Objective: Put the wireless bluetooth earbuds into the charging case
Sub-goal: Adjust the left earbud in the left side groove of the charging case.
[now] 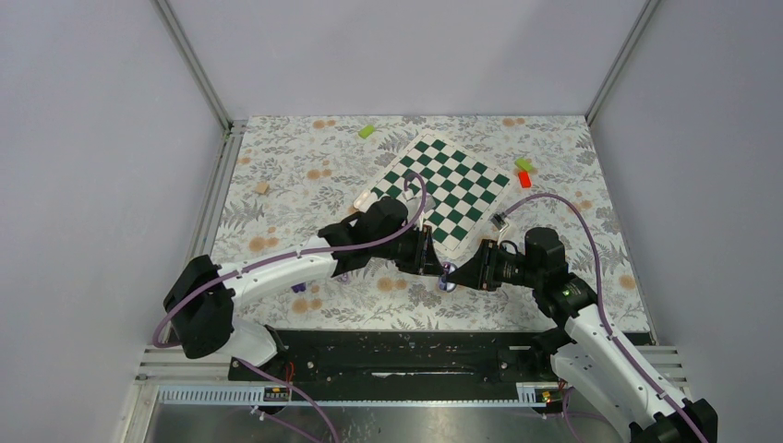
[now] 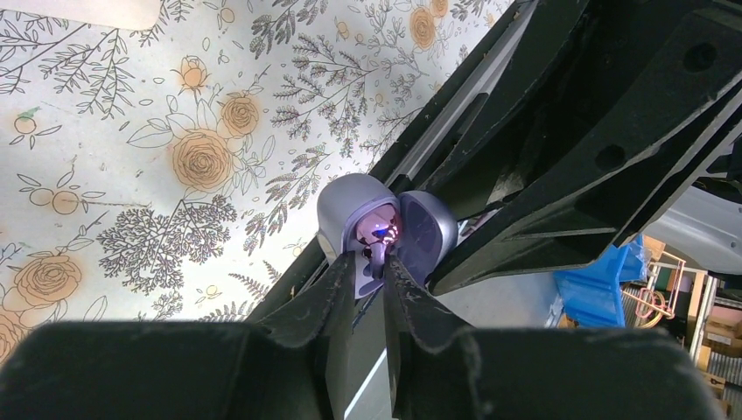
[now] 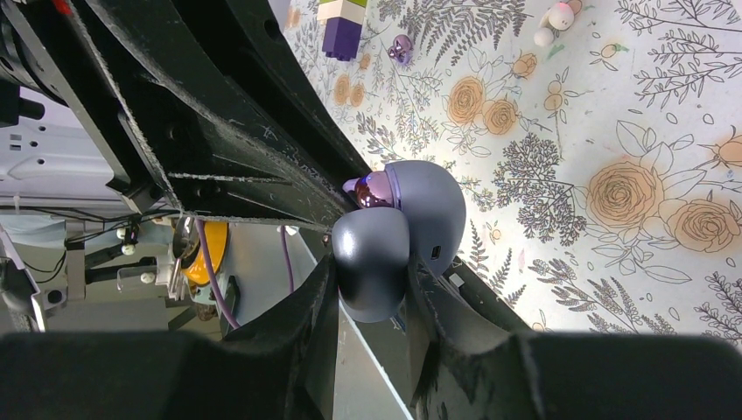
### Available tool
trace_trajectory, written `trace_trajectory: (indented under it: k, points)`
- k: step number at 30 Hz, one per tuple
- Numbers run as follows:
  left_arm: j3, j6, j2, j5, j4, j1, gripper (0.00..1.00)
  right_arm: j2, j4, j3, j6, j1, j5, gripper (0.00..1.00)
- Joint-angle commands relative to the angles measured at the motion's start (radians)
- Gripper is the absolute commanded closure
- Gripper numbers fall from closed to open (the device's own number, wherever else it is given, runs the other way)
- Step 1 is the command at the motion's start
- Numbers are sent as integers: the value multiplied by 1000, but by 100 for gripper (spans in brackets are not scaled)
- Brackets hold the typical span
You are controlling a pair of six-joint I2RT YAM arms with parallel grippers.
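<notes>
The charging case (image 3: 429, 210) is a small grey-lavender clamshell with its lid (image 3: 372, 262) open, held well above the floral mat. My right gripper (image 3: 372, 293) is shut on the lid from both sides. My left gripper (image 2: 374, 265) is shut on the stem of a glossy purple earbud (image 2: 378, 229) with a blue light, whose head sits in the open case (image 2: 346, 210). In the top view the two grippers meet at the case (image 1: 447, 277), left gripper (image 1: 432, 263) and right gripper (image 1: 462, 275). A second small glossy purple bud (image 3: 401, 48) lies on the mat.
A green-and-white chessboard (image 1: 443, 185) lies behind the grippers, with a white oval object (image 1: 363, 198) at its left corner. A green-white-purple stacked block (image 3: 343, 22) stands under the left arm. Small coloured blocks (image 1: 524, 173) and two white beads (image 3: 560, 16) lie on the mat.
</notes>
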Motion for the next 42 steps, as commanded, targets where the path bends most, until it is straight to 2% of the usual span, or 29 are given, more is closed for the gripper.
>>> trace_trajectory:
  k: [1, 27, 42]
  points:
    - [59, 14, -15, -24, -1, 0, 80, 2, 50, 10, 3, 6, -22, 100]
    - [47, 29, -108, -59, -37, 4, 25, 45, 64, 9, 5, 6, -15, 100]
    - [-28, -10, -158, -92, -8, 56, 28, 24, 33, 11, -20, 6, -23, 100]
